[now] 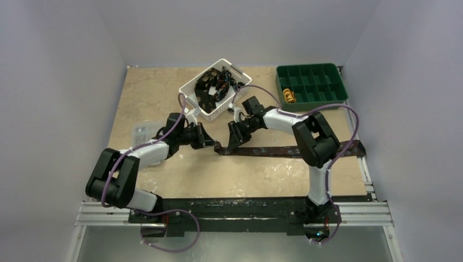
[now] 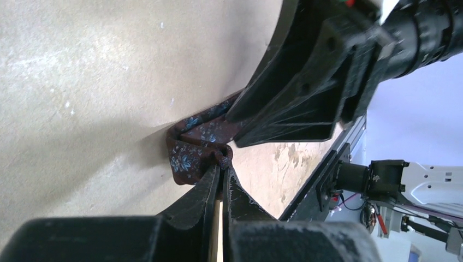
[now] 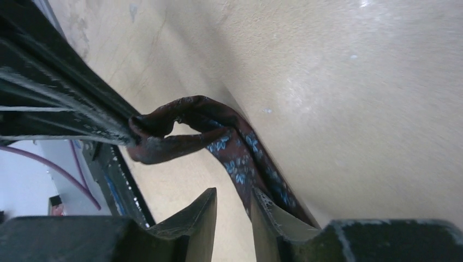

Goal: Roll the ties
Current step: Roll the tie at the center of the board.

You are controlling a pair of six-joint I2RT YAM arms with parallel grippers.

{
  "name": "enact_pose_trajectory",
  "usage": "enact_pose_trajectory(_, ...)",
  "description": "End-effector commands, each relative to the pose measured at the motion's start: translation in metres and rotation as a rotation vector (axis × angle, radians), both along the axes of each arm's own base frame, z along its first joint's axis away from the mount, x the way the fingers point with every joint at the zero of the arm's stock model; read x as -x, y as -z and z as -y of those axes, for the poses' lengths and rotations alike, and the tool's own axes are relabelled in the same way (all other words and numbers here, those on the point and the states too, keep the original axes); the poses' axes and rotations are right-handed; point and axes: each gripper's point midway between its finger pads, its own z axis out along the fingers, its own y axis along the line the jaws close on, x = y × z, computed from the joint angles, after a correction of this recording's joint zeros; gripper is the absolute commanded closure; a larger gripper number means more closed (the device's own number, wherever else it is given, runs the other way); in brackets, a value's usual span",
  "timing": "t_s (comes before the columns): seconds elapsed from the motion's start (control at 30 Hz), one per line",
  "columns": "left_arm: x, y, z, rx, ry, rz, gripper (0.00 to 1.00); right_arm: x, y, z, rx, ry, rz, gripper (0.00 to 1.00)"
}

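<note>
Left gripper (image 2: 221, 169) clamped tight on the folded end of a tie (image 1: 284, 151) at mid-table, the rest running flat to the right edge. Right gripper (image 3: 235, 199) part open - nothing clamped, tie brushing one finger. More ties (image 1: 215, 84) in basket (image 1: 197, 107).

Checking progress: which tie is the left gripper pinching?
The tie stretched across the table, its end folded in the left gripper; the others sit heaped in the white basket.

Pale lavender walls (image 1: 235, 27) close around me on three sides; my beige marbled surface (image 1: 164, 93) lies softly, evenly lit.
</note>
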Motion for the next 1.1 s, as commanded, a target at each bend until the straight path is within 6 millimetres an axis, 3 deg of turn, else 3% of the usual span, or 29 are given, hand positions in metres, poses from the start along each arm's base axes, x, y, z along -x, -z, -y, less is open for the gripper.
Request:
enact_pose_trajectory(0.0,-0.015,-0.021,0.014,0.004,0.013,0.088,1.0,-0.009,-0.045,0.016,-0.092,0.008,0.038,0.68)
enact_pose_trajectory(0.13,-0.02,-0.021,0.017,-0.021,0.006,0.098,1.0,-0.002,-0.043,0.035,-0.078,0.015,-0.017,0.66)
enact_pose_trajectory(0.3,-0.017,-0.016,0.029,-0.069,0.03,0.108,1.0,0.009,-0.037,0.041,-0.093,0.03,-0.1,0.69)
enact_pose_trajectory(0.5,-0.011,-0.002,0.044,-0.092,0.073,0.096,1.0,0.009,-0.041,0.052,-0.149,0.074,-0.147,0.59)
enact_pose_trajectory(0.67,-0.012,0.01,0.057,-0.086,0.109,0.076,1.0,0.007,-0.047,0.049,-0.176,0.104,-0.143,0.47)
enact_pose_trajectory(0.83,-0.017,0.017,0.073,-0.039,0.154,0.042,1.0,-0.003,-0.043,0.041,-0.198,0.161,-0.167,0.47)
enact_pose_trajectory(0.93,-0.016,0.02,0.075,-0.028,0.15,0.003,0.91,-0.008,-0.038,0.039,-0.192,0.183,-0.18,0.47)
enact_pose_trajectory(1.07,-0.013,0.02,0.075,0.018,0.129,-0.051,0.62,-0.011,-0.034,0.039,-0.173,0.199,-0.177,0.47)
